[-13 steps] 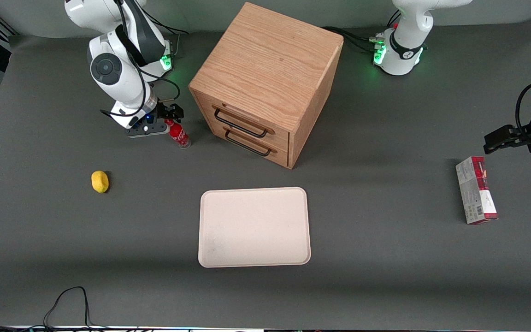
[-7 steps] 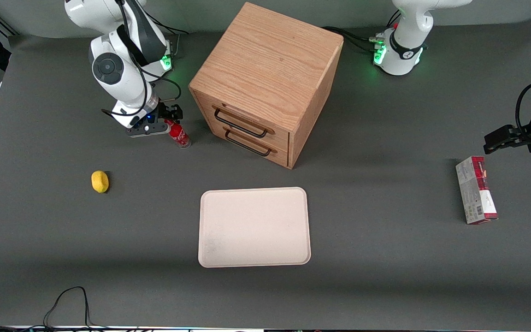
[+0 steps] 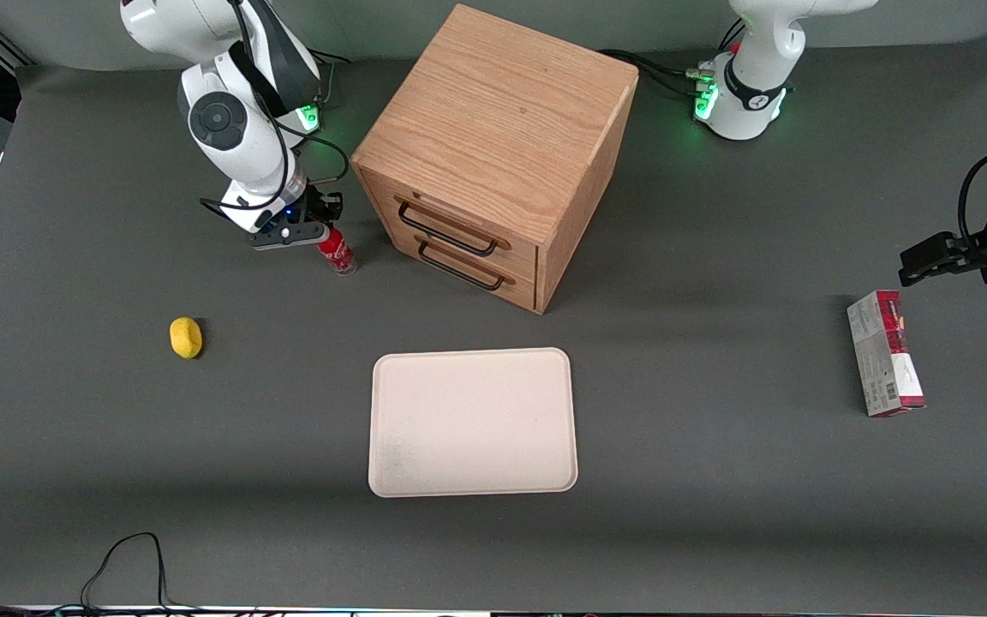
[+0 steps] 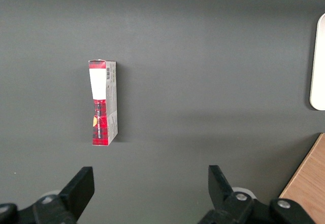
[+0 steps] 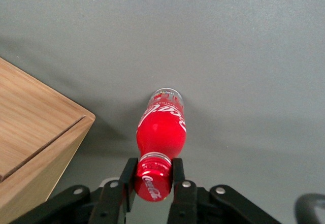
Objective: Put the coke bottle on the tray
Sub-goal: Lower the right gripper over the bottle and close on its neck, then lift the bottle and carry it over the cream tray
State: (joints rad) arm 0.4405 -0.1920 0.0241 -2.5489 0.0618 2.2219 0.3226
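Note:
The coke bottle (image 3: 338,253) is small and red with a white script logo and a clear base. It stands upright on the table beside the wooden drawer cabinet (image 3: 493,154). My right gripper (image 3: 327,224) is shut on its red cap, one finger on each side, as the right wrist view shows (image 5: 152,179). The bottle's body (image 5: 162,127) is below the fingers there. The cream tray (image 3: 473,422) lies flat and bare, nearer the front camera than the cabinet.
A yellow lemon-like object (image 3: 186,337) lies toward the working arm's end of the table. A red-and-grey carton (image 3: 884,353) lies toward the parked arm's end, also in the left wrist view (image 4: 103,102). A black cable (image 3: 129,557) loops at the front edge.
My right gripper has moved toward the cabinet and down slightly, then closed on the bottle. The bottle has shifted little. Nothing else has moved.

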